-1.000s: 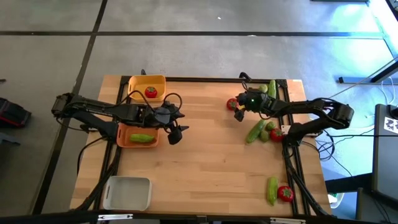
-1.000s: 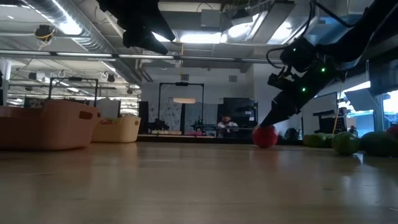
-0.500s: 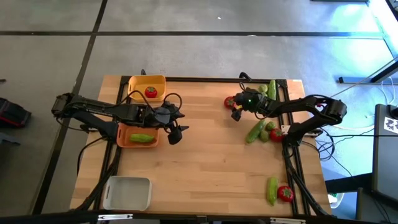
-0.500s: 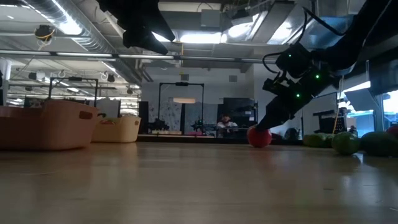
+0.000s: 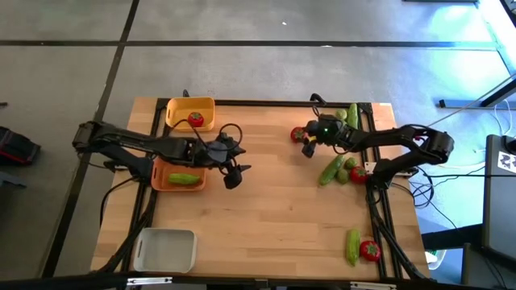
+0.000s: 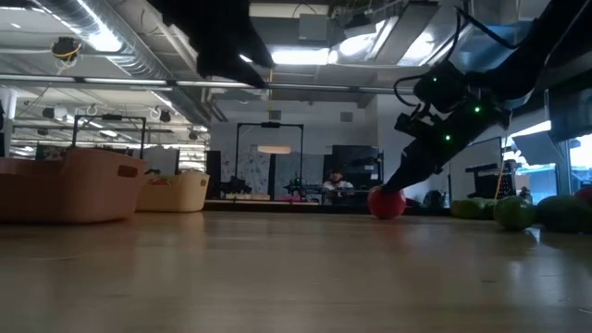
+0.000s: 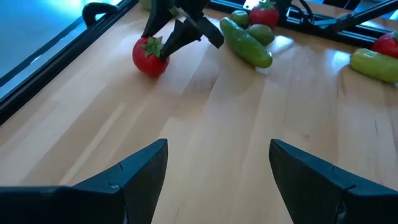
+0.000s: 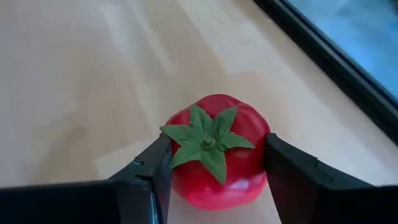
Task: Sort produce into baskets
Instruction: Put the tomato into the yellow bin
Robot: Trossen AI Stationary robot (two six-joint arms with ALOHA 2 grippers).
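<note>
Right wrist view: right hand (image 8: 214, 180) straddles tomato (image 8: 217, 149) near table edge (image 8: 339, 74), fingers closed onto both its sides.

A wooden table (image 5: 266, 201) carries three baskets at nine o'clock: yellow (image 5: 190, 113), orange (image 5: 179, 174), white (image 5: 164, 250). Tomatoes and cucumbers (image 5: 332, 169) lie at three o'clock.

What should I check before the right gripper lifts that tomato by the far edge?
1. Right gripper straddles the tomato: ok.
2. Fingers clamped firmly on it: cannot tell.
3. Tomato on the table, not yet lifted: ok.
4. Yellow basket has room beside its one tomato: ok.
5. Left gripper open, over bare wood beside the orange basket, not over the yellow basket: ok.
</note>
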